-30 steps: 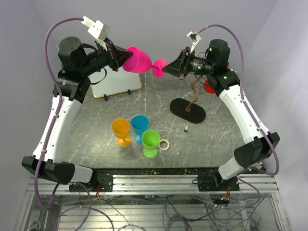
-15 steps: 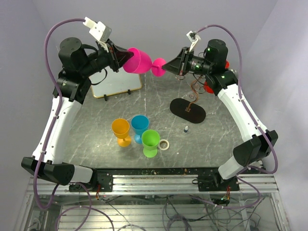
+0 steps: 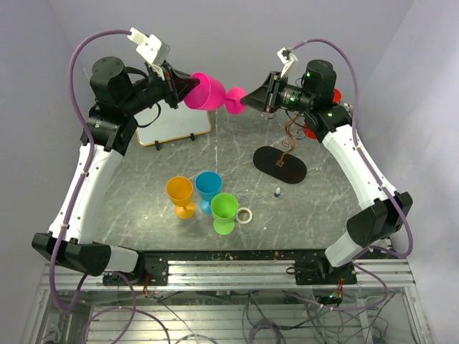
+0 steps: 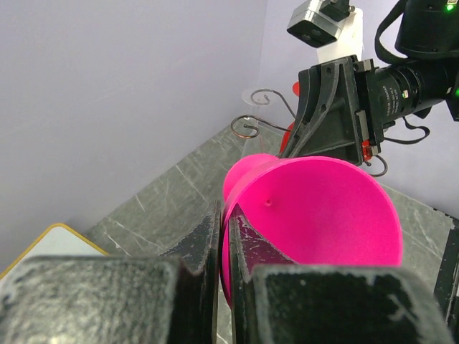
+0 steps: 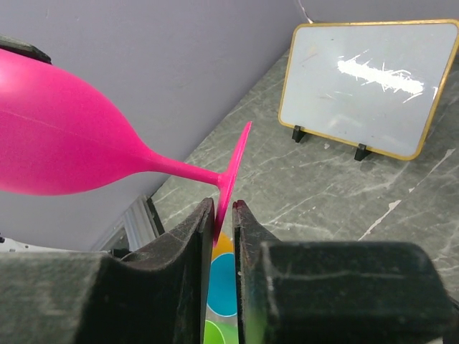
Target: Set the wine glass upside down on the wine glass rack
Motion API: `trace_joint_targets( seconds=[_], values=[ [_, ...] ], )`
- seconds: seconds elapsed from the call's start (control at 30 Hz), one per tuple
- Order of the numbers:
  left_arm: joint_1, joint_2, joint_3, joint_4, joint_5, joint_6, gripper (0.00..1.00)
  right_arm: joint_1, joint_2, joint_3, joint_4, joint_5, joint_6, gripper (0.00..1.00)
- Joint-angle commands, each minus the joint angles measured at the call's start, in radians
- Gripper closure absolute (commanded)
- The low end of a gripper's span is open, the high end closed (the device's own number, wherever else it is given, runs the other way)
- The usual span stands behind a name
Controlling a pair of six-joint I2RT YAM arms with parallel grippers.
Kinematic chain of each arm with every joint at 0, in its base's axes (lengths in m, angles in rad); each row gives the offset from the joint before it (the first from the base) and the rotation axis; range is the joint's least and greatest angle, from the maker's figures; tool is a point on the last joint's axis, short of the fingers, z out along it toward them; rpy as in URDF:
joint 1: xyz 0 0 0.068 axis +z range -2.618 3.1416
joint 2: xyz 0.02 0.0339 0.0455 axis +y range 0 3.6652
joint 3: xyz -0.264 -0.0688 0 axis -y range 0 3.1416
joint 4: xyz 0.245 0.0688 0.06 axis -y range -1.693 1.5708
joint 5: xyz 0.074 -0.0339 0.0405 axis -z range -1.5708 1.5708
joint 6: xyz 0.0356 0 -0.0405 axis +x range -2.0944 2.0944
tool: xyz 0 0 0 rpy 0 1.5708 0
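Observation:
The pink wine glass [image 3: 208,91] hangs on its side high above the table, between both grippers. My left gripper [image 3: 185,84] is shut on the rim of its bowl [image 4: 315,208], one finger inside and one outside. My right gripper [image 3: 247,100] has its jaws narrowly open around the glass's foot [image 5: 233,168]. The foot touches one finger, with a small gap to the other. The wine glass rack [image 3: 280,165], a dark wire stand on a black oval base, stands below the right gripper. Its curled hooks [image 4: 251,125] show in the left wrist view.
An orange goblet [image 3: 180,193], a blue goblet [image 3: 209,186] and a green goblet [image 3: 224,209] stand together at the front middle, with a tape roll [image 3: 244,215] beside them. A small whiteboard [image 3: 172,123] stands at the back left. A small bottle [image 3: 277,192] sits near the rack base.
My right gripper has narrowed its jaws around the glass's foot. The left arm has shifted slightly, still holding the bowl.

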Motion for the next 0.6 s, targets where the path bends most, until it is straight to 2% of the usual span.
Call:
trace_joint_targets(
  seconds=[0.0,0.57],
  values=[
    [-0.014,-0.015,0.015,-0.003,-0.01,0.066,0.93,0.002,0.014,-0.015,0.002,0.033,0.017,0.83],
    [-0.035,-0.014,0.003,-0.041,-0.003,0.168,0.93,0.001,0.053,-0.016,0.039,-0.021,0.079,0.81]
  ],
)
